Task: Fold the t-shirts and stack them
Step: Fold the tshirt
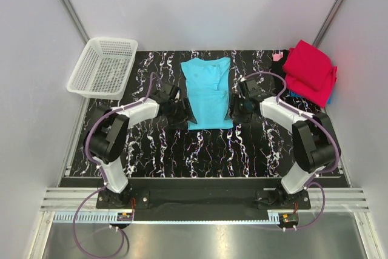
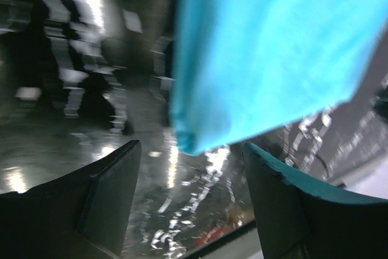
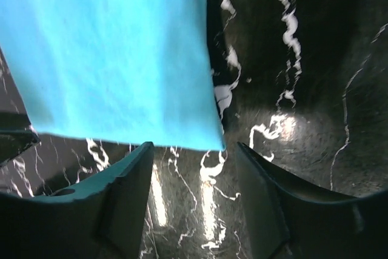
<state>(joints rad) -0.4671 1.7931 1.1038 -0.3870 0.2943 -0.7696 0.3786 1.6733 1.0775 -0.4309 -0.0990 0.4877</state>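
While both end effectors (image 1: 182, 112) (image 1: 235, 112) gape, the turquoise t-shirt (image 1: 208, 92) lies between them.

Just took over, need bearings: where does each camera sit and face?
Top external: overhead behind the robot, looking down at the table; left arm and right arm show.
Left wrist: on its arm, facing the turquoise t-shirt at its near left corner; open left gripper shows.
Right wrist: mirrored, near right corner; open right gripper.
Shared: that t-shirt, everywhere.
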